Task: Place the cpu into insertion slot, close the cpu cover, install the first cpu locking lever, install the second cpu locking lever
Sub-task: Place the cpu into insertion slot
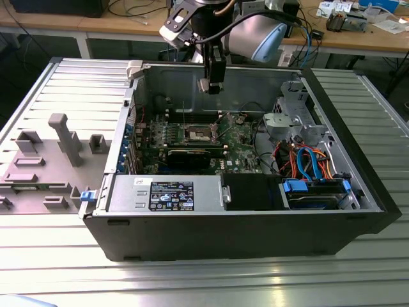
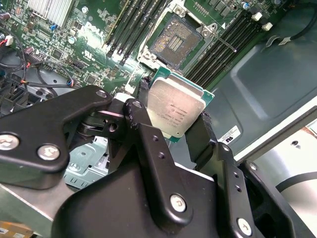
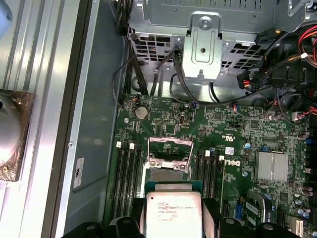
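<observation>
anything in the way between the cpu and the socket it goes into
Nothing visible: the cpu, gripped by the fingers, hangs over the insertion slot, whose dark centre lies uncovered, with the cpu cover swung open off it.

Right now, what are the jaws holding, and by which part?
The gripper holds the cpu, jaws pinching two opposite side edges, chip clear of the insertion slot.

the cpu (image 3: 173,214) runs off the picture's edge in the first wrist view and covers part of the insertion slot (image 3: 167,173) behind it. in the second wrist view the gripper (image 2: 171,119) hides two of the chip's edges behind its fingers (image 2: 148,134). in the exterior view, what it holds is too small to tell.
</observation>
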Robot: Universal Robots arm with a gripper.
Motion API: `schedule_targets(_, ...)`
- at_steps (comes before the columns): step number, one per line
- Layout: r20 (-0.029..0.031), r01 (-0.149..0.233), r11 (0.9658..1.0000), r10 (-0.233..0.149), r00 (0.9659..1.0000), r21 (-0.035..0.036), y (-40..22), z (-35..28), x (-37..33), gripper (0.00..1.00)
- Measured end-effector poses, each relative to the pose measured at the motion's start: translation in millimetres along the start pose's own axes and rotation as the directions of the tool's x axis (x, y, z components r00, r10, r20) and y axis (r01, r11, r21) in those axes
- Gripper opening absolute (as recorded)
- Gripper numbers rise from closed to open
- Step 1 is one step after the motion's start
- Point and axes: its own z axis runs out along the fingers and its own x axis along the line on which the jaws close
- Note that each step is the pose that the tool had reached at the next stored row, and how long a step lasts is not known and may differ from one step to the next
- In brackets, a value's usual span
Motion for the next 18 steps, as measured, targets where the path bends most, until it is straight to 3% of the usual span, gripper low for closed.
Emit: schedule_targets(18, -0.0002, 0.000, 1.0000, 0.000, 1.0000, -0.0001, -1.7, 8.9, 0.1, 0.55)
